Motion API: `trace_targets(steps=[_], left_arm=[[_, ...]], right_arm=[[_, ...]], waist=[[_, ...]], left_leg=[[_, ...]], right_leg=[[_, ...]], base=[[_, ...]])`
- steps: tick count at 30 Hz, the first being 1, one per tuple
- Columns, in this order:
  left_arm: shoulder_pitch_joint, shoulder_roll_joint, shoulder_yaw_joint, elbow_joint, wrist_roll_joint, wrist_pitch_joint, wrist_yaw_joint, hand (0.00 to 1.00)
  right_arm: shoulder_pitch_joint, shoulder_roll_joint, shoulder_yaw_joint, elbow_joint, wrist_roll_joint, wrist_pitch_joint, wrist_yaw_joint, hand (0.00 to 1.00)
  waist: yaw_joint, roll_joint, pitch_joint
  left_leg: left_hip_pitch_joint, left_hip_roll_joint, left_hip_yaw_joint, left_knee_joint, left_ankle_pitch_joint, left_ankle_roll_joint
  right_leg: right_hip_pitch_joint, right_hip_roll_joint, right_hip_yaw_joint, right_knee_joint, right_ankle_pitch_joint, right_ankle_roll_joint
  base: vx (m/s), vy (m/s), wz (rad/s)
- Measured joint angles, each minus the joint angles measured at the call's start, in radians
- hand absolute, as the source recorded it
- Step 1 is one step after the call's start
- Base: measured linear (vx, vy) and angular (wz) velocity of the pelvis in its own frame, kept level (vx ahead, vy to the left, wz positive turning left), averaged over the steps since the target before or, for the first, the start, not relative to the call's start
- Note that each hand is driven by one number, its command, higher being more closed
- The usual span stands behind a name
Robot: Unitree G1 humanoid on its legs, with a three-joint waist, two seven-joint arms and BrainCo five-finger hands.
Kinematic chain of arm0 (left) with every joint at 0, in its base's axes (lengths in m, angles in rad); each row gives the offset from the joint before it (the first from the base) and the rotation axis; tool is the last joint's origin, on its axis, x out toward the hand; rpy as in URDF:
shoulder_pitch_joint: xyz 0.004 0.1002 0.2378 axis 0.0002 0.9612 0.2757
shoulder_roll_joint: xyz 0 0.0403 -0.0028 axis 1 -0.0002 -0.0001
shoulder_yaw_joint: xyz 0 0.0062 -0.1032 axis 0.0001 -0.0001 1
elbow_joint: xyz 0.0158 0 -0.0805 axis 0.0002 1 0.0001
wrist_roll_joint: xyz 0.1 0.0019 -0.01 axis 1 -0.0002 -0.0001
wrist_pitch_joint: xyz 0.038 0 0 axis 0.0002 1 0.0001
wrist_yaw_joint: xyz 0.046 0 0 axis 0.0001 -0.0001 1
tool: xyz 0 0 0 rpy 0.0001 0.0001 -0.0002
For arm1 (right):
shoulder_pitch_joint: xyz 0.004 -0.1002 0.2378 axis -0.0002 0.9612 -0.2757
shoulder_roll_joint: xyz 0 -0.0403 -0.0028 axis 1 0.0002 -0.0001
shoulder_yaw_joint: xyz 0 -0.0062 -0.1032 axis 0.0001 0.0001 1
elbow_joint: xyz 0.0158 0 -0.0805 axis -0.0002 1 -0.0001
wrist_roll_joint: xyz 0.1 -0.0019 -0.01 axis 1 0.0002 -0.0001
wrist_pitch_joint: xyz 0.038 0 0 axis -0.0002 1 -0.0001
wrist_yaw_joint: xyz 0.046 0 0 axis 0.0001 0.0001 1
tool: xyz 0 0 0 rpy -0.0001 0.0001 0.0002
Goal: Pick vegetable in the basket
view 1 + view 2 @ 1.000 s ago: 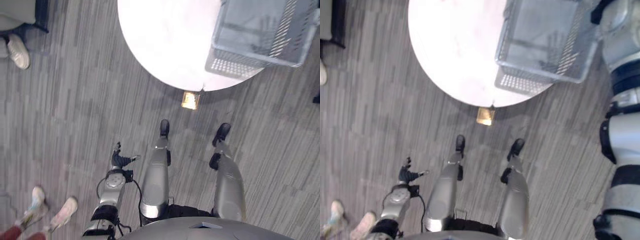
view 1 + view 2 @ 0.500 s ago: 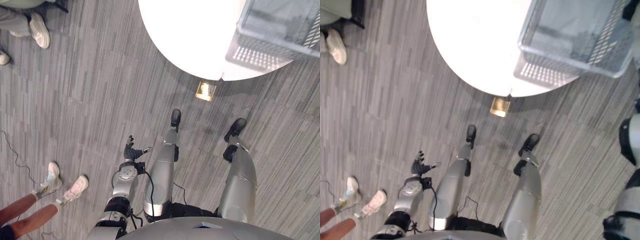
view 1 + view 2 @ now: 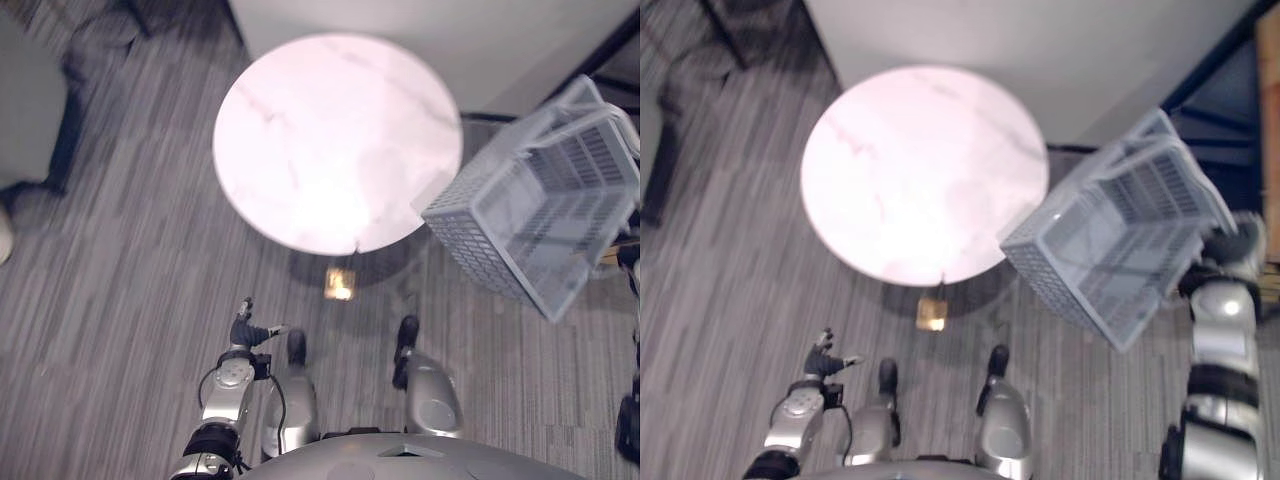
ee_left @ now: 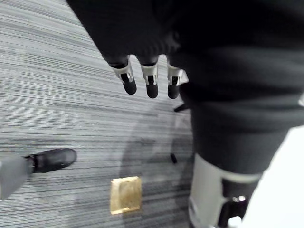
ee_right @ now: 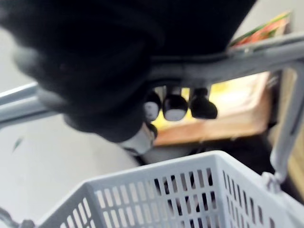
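One basket (image 3: pixel 540 215) now off the one table (image 3: pixel 330 140), handle (image 5: pixel 247 59) clasped by right hand (image 5: pixel 175 105); left hand (image 3: pixel 245 332) relaxed.

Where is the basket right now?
In the eye views the basket hangs tilted on the robot's right, beside the round table, its handle gripped by the right hand.

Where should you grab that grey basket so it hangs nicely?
By the thin handle over its open top, coming from above. The right hand has its fingers curled round that bar, and the basket hangs tilted below it, beside the round table. The mesh walls look too wide to grip.
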Motion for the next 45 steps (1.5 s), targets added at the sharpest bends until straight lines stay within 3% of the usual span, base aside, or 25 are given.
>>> trace_targets(steps=[1,2,4,6,8,9,12,14,15,16,17,19,22,24,26,29,30,32,33,36,39,41,43,44,45], left_arm=[[0.009,0.005,0.011,0.000,0.002,0.008,-0.008,0.00],[0.014,0.004,0.018,0.002,0.004,0.010,-0.009,0.00],[0.035,0.004,0.040,0.002,0.031,0.018,-0.009,0.00],[0.069,0.000,0.055,0.018,0.031,0.022,-0.009,0.00],[0.066,-0.016,0.055,0.062,0.030,0.033,-0.009,0.00],[0.033,-0.041,0.067,0.102,0.033,0.034,-0.008,0.00],[0.020,-0.068,0.097,0.158,0.040,0.039,-0.008,0.00],[0.040,-0.091,0.111,0.168,0.043,0.043,-0.005,0.00],[0.052,-0.098,0.115,0.171,0.050,0.045,-0.004,0.00],[0.063,-0.103,0.126,0.181,0.058,0.047,0.002,0.00],[0.081,-0.103,0.131,0.194,0.056,0.048,0.013,0.00],[0.108,-0.104,0.129,0.199,0.046,0.049,0.018,0.00],[0.114,-0.105,0.127,0.195,0.026,0.035,0.029,0.00],[0.103,-0.112,0.139,0.194,0.015,0.031,0.039,0.00],[0.092,-0.117,0.139,0.194,0.016,0.029,0.040,0.00],[0.083,-0.117,0.134,0.196,0.019,0.031,0.040,0.00],[0.086,-0.101,0.132,0.197,0.019,0.033,0.039,0.00],[0.073,-0.090,0.124,0.203,0.018,0.035,0.042,0.00],[0.072,-0.065,0.101,0.205,0.018,0.037,0.047,0.00],[0.071,-0.059,0.087,0.198,0.016,0.038,0.053,0.00],[0.049,-0.053,0.100,0.195,-0.012,0.032,0.060,0.00],[0.018,-0.061,0.120,0.199,-0.012,0.031,0.062,0.00],[-0.013,-0.068,0.152,0.228,-0.009,0.023,0.067,0.00],[-0.023,-0.075,0.190,0.254,-0.006,0.022,0.077,0.00],[-0.022,-0.089,0.217,0.267,-0.005,0.023,0.081,0.00]], right_arm=[[0.022,0.049,-0.020,-0.001,0.003,-0.006,-0.024,1.00],[0.031,0.070,-0.023,0.000,0.004,-0.006,-0.031,1.00],[0.069,0.143,-0.021,0.027,0.009,-0.008,-0.044,1.00],[0.068,0.165,0.016,0.085,0.012,-0.007,-0.048,1.00],[0.079,0.168,0.053,0.133,0.012,-0.003,-0.047,1.00],[0.102,0.195,0.052,0.147,0.014,0.006,-0.038,1.00],[0.120,0.285,0.050,0.146,0.022,0.017,-0.027,1.00],[0.178,0.350,0.049,0.144,0.055,0.018,-0.028,1.00],[0.191,0.366,0.058,0.144,0.070,0.019,-0.031,1.00],[0.210,0.385,0.078,0.151,0.092,0.025,-0.036,1.00],[0.216,0.391,0.118,0.192,0.106,0.027,-0.038,1.00],[0.230,0.394,0.145,0.265,0.123,0.031,-0.037,1.00],[0.295,0.403,0.139,0.283,0.150,0.044,-0.037,1.00],[0.297,0.409,0.120,0.299,0.159,0.047,-0.029,1.00],[0.297,0.412,0.092,0.339,0.160,0.047,-0.029,1.00],[0.297,0.417,0.088,0.380,0.159,0.047,-0.024,1.00],[0.304,0.433,0.087,0.395,0.159,0.046,-0.020,1.00],[0.284,0.443,0.087,0.421,0.159,0.042,-0.018,1.00],[0.265,0.453,0.086,0.430,0.161,0.044,-0.013,1.00],[0.261,0.455,0.078,0.439,0.170,0.042,-0.012,1.00],[0.245,0.457,0.081,0.444,0.171,0.028,-0.005,1.00],[0.242,0.457,0.090,0.443,0.171,0.005,0.003,1.00],[0.242,0.458,0.085,0.445,0.171,-0.004,0.007,1.00],[0.239,0.464,0.078,0.460,0.171,-0.005,0.009,1.00],[0.234,0.464,0.072,0.462,0.173,-0.005,0.010,1.00]], waist=[[-0.008,-0.003,-0.010],[-0.007,0.004,-0.019],[-0.010,0.025,-0.039],[0.010,0.036,-0.051],[0.013,0.061,-0.064],[0.005,0.087,-0.077],[-0.012,0.093,-0.081],[-0.014,0.102,-0.085],[-0.007,0.108,-0.082],[0.003,0.117,-0.081],[0.021,0.099,-0.069],[0.048,0.094,-0.045],[0.049,0.093,-0.038],[0.057,0.093,-0.030],[0.054,0.099,-0.020],[0.079,0.093,-0.026],[0.085,0.057,-0.041],[0.086,0.028,-0.035],[0.074,0.009,-0.019],[0.061,0.011,-0.018],[0.043,0.031,-0.009],[0.044,0.040,-0.006],[0.045,0.036,-0.007],[0.053,0.016,-0.003],[0.053,0.039,0.003]], left_leg=[[0.034,0.026,0.086,0.029,-0.028,0.001],[0.045,0.037,0.126,0.037,-0.038,0.004],[0.135,0.076,0.302,0.052,-0.069,-0.020],[0.209,0.096,0.445,0.104,-0.108,-0.046],[0.240,0.113,0.549,0.138,-0.108,-0.046],[0.253,0.138,0.626,0.172,-0.098,-0.057],[0.275,0.165,0.685,0.262,-0.022,-0.058],[0.262,0.258,0.674,0.502,0.105,-0.051],[0.233,0.310,0.633,0.650,0.078,-0.027],[0.165,0.314,0.498,0.827,-0.010,0.068],[0.066,0.213,0.265,0.926,-0.095,0.062],[-0.046,0.111,0.056,0.963,-0.182,0.044],[-0.184,0.127,0.040,0.867,-0.239,0.048],[-0.258,0.101,0.050,0.625,-0.223,0.043],[-0.278,0.034,0.053,0.291,-0.116,0.035],[-0.272,0.005,0.037,0.197,0.019,0.058],[-0.260,-0.033,0.029,0.211,0.038,0.090],[-0.202,-0.072,0.028,0.203,0.035,0.144],[-0.095,-0.099,0.025,0.161,0.010,0.158],[-0.007,-0.097,0.002,0.138,-0.033,0.163],[0.088,-0.052,-0.070,0.074,-0.046,0.155],[0.094,-0.016,-0.125,0.067,-0.059,0.135],[0.098,0.003,-0.208,0.054,-0.108,0.060],[0.115,0.011,-0.245,0.053,-0.133,0.027],[0.123,0.034,-0.254,0.055,-0.150,0.017]], right_leg=[[-0.004,0.014,-0.046,-0.026,0.027,-0.034],[0.002,0.001,-0.111,-0.028,-0.019,-0.081],[-0.011,-0.113,-0.519,0.172,-0.132,-0.213],[0.013,-0.159,-0.683,0.267,-0.149,-0.249],[0.010,-0.173,-0.752,0.328,-0.211,-0.219],[-0.046,-0.131,-0.688,0.361,-0.237,-0.211],[-0.085,-0.078,-0.581,0.367,-0.259,-0.222],[-0.085,0.011,-0.451,0.328,-0.271,-0.228],[-0.069,0.072,-0.388,0.287,-0.268,-0.235],[-0.035,0.139,-0.301,0.240,-0.261,-0.260],[0.000,0.192,-0.198,0.207,-0.257,-0.282],[0.089,0.257,-0.067,0.161,-0.249,-0.291],[0.192,0.276,0.003,0.073,-0.257,-0.260],[0.240,0.264,0.058,0.015,-0.241,-0.225],[0.305,0.246,0.096,-0.029,-0.258,-0.185],[0.351,0.240,0.124,-0.011,-0.323,-0.143],[0.342,0.202,0.129,0.058,-0.380,-0.094],[0.239,0.149,0.093,0.383,-0.400,0.008],[0.112,0.083,0.064,0.739,-0.256,0.122],[0.039,0.031,0.005,0.872,-0.297,0.071],[-0.023,0.027,-0.065,0.677,-0.338,0.001],[-0.044,0.031,-0.049,0.349,-0.283,0.002],[-0.031,0.009,0.076,0.022,-0.129,0.020],[-0.012,-0.018,0.111,-0.028,-0.021,0.047],[-0.002,0.005,0.106,0.002,0.000,0.037]], base=[[0.02,-0.001,-1.42],[0.03,0.019,-1.82],[0.11,0.063,-2.08],[0.18,-0.015,-2.36],[0.28,-0.221,-2.02],[0.24,-0.236,-1.53],[0.29,-0.232,-1.54],[0.37,-0.223,-1.82],[0.38,-0.196,-2.13],[0.42,-0.174,-2.83],[0.40,-0.138,-3.25],[0.33,-0.002,-2.64],[0.23,0.061,-1.22],[0.36,0.175,-1.24],[0.36,0.190,-0.65],[0.46,0.213,-0.43],[0.69,0.262,-0.34],[0.57,0.195,-0.05],[0.52,0.178,0.24],[0.47,0.087,0.32],[0.53,-0.112,0.68],[0.38,-0.232,0.76],[0.48,-0.433,1.18],[0.46,-0.481,1.16],[0.44,-0.458,0.93]])
